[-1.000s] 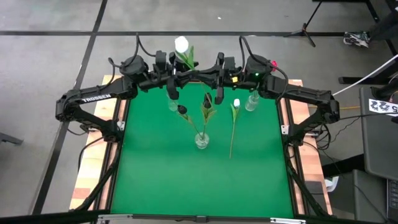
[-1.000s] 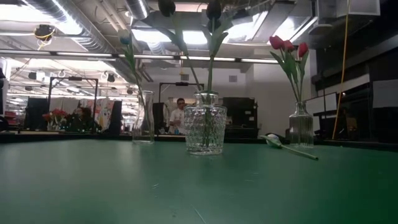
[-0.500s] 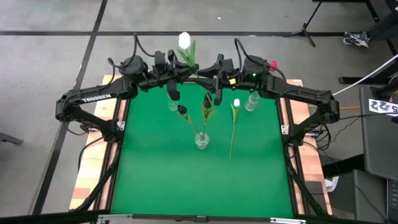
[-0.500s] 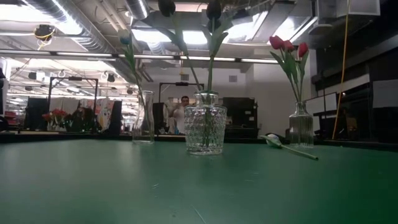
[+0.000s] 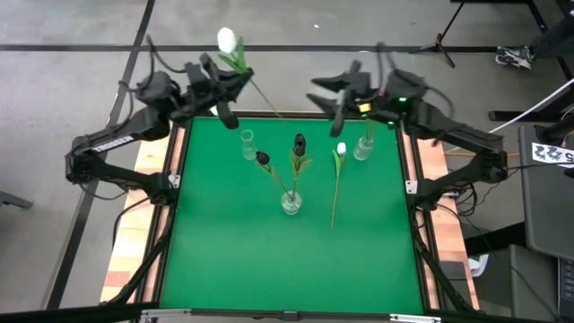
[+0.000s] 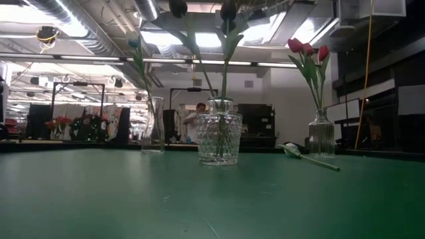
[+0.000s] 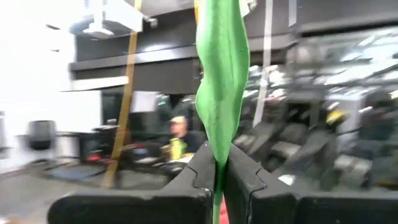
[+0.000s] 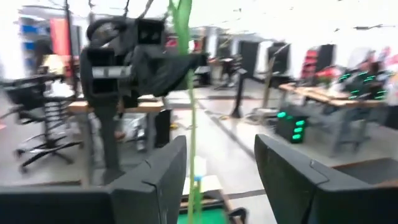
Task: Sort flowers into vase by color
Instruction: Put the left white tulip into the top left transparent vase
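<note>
The word TROSSEN on the left arm. Left pincer [image 5: 235, 79] clamped on white tulip [image 5: 226, 39] stem beyond the counter [image 5: 224, 251] far edge. Right pincer [image 5: 328, 85] spread wide, empty. Arms motion-blurred.

1. The green mat [image 5: 269, 251] filling the middle of the high view looks like matt cloth — in the low view it shows faint flecks and a soft sheen.
2. The centre vase [image 6: 219, 138] is clear glass with a cut, knobbly pattern; the slim vase [image 6: 153, 126] left of it is smooth clear glass and the vase at right [image 6: 321, 136] ribbed clear glass.
3. The left gripper [image 7: 219, 180] has matt black plastic fingers; the leaf [image 7: 222, 74] between them is smooth, fabric-like green.
4. The table edge [image 5: 126, 260] at lower left of the high view is pale bare wood.
</note>
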